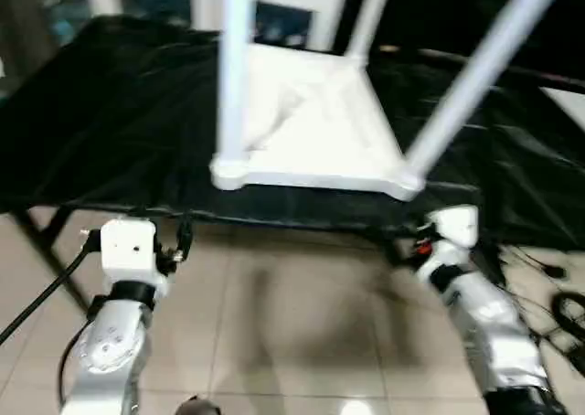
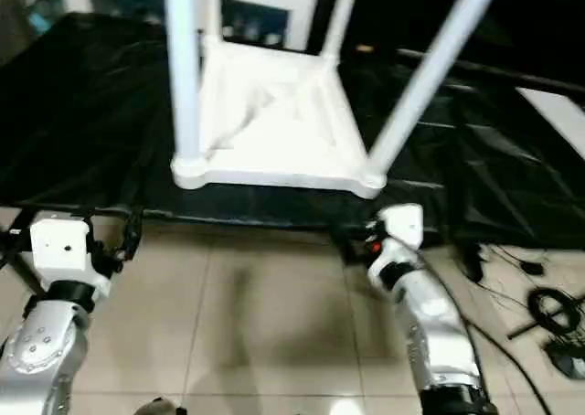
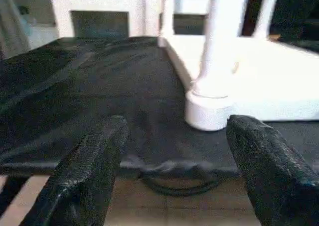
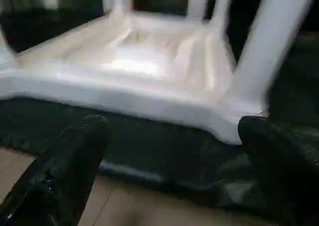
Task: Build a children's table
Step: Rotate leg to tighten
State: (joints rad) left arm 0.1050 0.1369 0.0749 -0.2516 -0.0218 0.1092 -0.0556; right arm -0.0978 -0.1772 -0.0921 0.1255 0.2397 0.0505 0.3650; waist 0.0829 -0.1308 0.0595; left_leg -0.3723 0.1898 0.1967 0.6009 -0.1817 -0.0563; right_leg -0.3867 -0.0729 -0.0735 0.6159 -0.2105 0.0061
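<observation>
The white children's table lies upside down on the black-draped work table, its ribbed tabletop [image 1: 311,132] facing up. Four tapered white legs rise from its corner sockets: the near-left leg [image 1: 235,68], the near-right leg [image 1: 475,77] and two far legs [image 1: 370,17]. My left gripper [image 3: 177,131] is open and empty, a short way in front of the near-left socket [image 3: 209,109]. My right gripper [image 4: 174,129] is open wide and empty, facing the tabletop's near edge [image 4: 124,94]. Both wrists, the left [image 1: 128,250] and the right [image 1: 452,228], are a little above the level of the work table's top.
The black-draped work table [image 1: 110,113] spreads wide to both sides of the white set. Beige floor tiles [image 1: 292,324] lie below my arms. Black cables [image 1: 558,305] trail on the floor at the right. A white cabinet [image 3: 99,12] stands behind the work table.
</observation>
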